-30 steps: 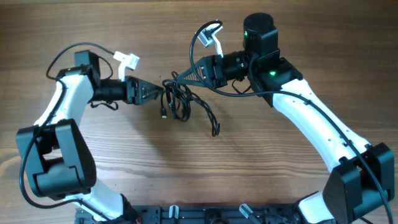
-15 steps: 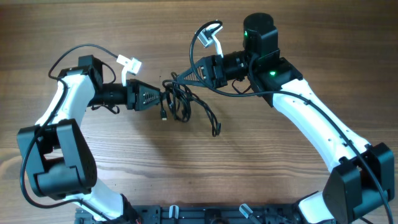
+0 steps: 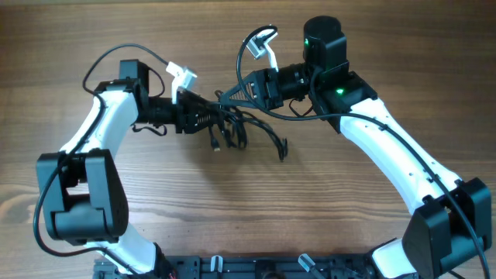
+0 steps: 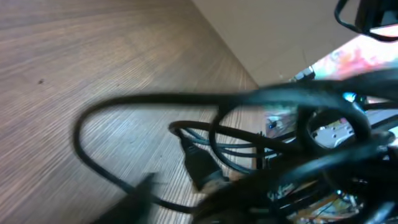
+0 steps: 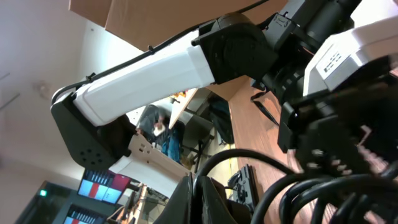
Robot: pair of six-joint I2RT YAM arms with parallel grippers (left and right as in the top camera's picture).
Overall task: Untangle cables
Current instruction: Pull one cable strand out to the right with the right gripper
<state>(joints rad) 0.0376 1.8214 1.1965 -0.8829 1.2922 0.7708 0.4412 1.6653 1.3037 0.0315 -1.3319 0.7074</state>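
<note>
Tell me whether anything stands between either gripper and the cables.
Nothing visible stands in the way. The left gripper and the right gripper both meet the tangled cables from opposite sides above the wooden table. The cables hide the left gripper's fingertips, so its grip is unclear.

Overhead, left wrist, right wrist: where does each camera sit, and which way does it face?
Overhead: above the table, facing straight down; both arms show, left gripper and right gripper meeting at the cables.
Left wrist: low, looking along the table past blurred cables; own fingers cannot be made out.
Right wrist: tilted upward across the table at the left arm; own fingers at bottom.
Shared: all three show the cables; overhead and right wrist show the left arm.
</note>
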